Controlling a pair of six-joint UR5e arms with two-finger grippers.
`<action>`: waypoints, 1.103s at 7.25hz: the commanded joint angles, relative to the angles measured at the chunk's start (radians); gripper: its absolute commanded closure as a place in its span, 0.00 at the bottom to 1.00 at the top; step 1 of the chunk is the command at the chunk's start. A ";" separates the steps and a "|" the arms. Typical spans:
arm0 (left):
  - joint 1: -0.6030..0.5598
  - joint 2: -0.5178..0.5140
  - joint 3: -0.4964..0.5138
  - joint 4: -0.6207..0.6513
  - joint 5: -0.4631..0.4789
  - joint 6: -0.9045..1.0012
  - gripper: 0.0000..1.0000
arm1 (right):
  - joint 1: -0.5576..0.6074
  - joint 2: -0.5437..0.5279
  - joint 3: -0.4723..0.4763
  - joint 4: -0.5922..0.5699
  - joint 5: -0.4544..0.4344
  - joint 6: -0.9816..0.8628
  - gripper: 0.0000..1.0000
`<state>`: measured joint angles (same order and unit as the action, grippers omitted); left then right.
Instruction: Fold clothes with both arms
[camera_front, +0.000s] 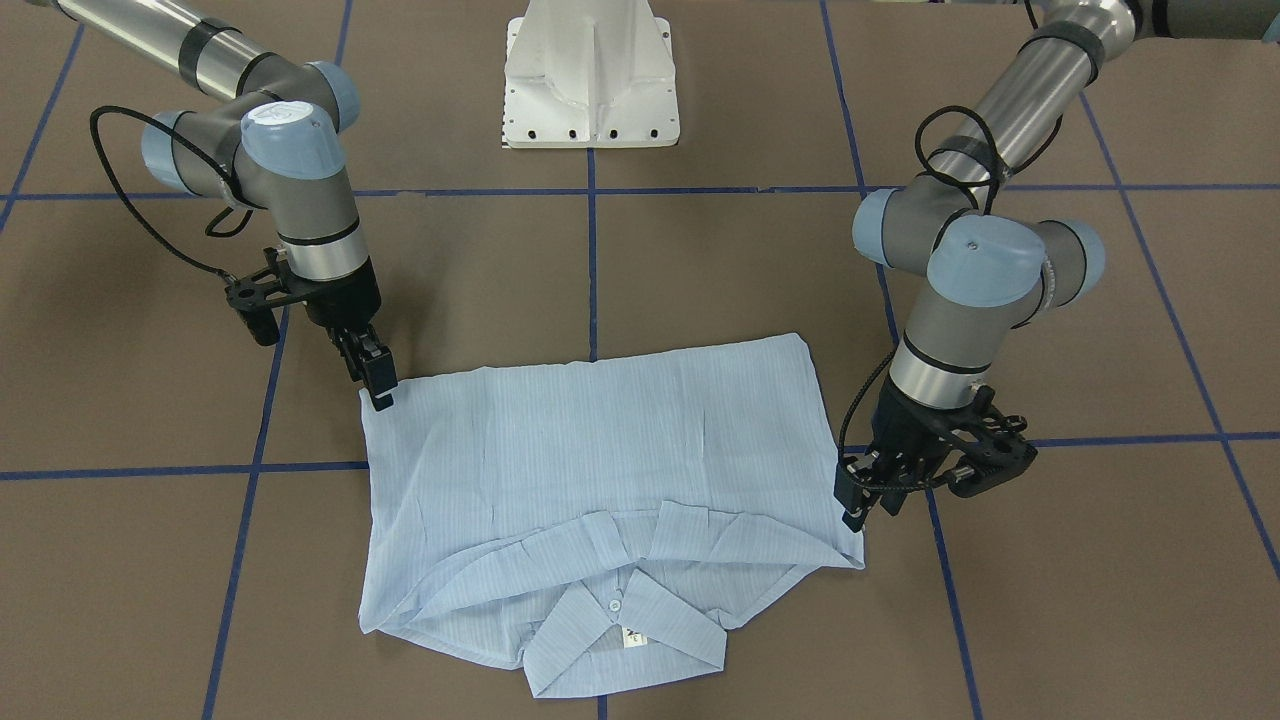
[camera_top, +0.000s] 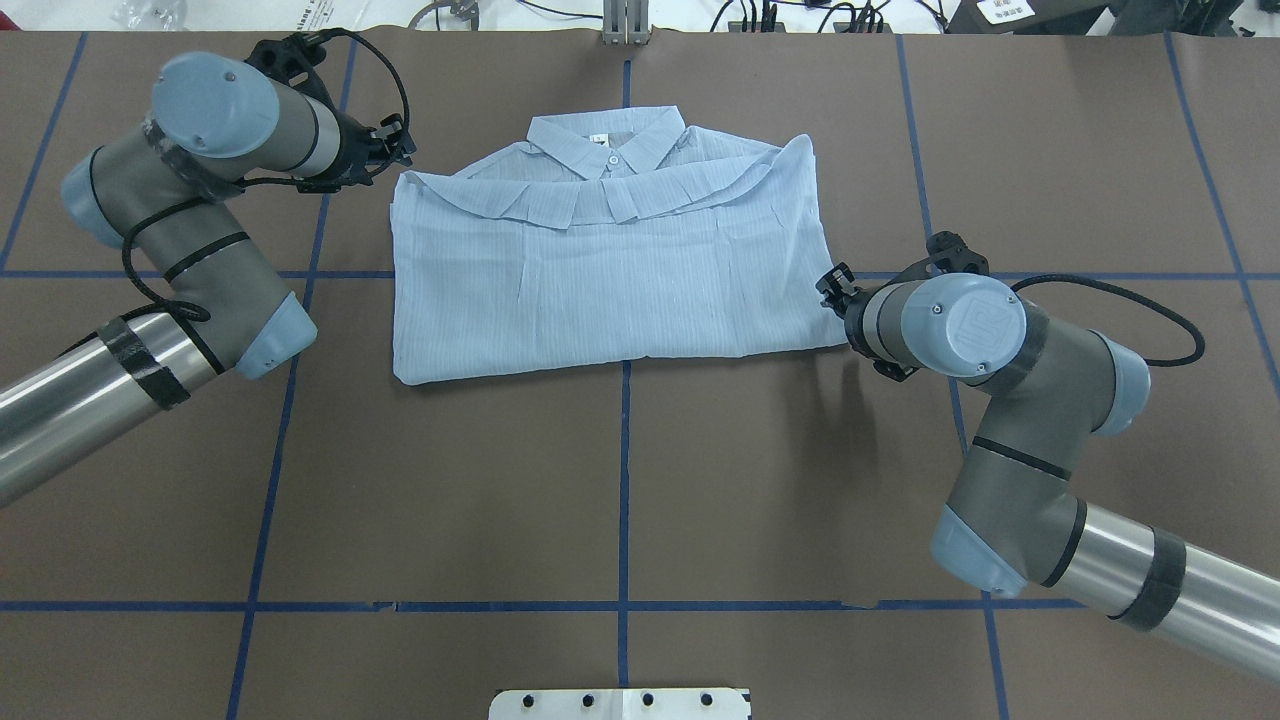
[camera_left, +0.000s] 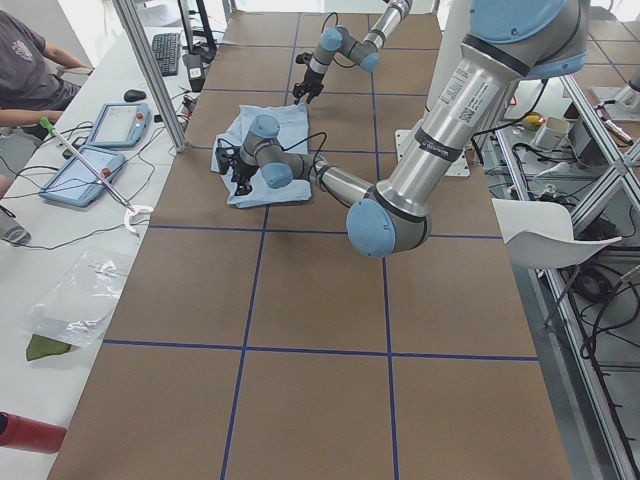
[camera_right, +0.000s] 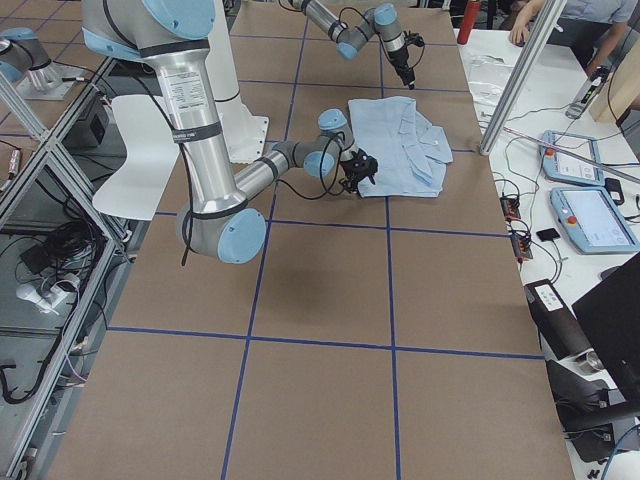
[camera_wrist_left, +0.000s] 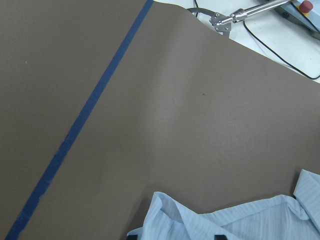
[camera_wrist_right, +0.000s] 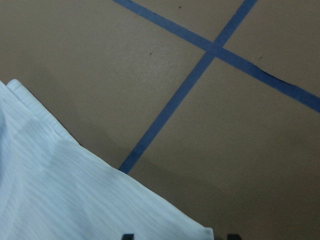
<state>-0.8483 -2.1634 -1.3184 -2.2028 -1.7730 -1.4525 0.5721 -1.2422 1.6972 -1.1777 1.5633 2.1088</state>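
Observation:
The pale blue striped shirt (camera_front: 600, 450) (camera_top: 600, 270) lies folded flat on the brown table, its collar (camera_top: 608, 140) on the side far from the robot's base. My left gripper (camera_front: 853, 505) (camera_top: 398, 150) is above the shirt's shoulder corner. In the left wrist view the cloth (camera_wrist_left: 240, 220) lies between its spread tips (camera_wrist_left: 175, 236), so it is open. My right gripper (camera_front: 380, 392) (camera_top: 828, 290) stands at the opposite near corner. It is open too, with the cloth's corner (camera_wrist_right: 60, 190) lying between its tips (camera_wrist_right: 179, 236).
The white pedestal base (camera_front: 590, 80) stands at the robot's side of the table. Blue tape lines (camera_top: 624, 480) cross the brown surface. Beyond the far edge a side table holds tablets (camera_left: 115, 125) and cables, with a person (camera_left: 30, 70) seated there.

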 joint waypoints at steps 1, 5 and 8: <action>0.000 0.001 0.001 0.000 0.000 0.000 0.41 | -0.003 -0.002 -0.005 0.000 -0.002 0.000 0.31; 0.000 0.001 0.001 0.000 0.000 0.000 0.41 | -0.003 0.000 -0.011 0.000 -0.003 0.003 0.60; 0.000 0.001 -0.001 0.000 -0.002 0.000 0.41 | -0.003 0.003 0.005 0.000 -0.005 0.004 1.00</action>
<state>-0.8483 -2.1630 -1.3179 -2.2028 -1.7739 -1.4527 0.5691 -1.2411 1.6954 -1.1774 1.5587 2.1122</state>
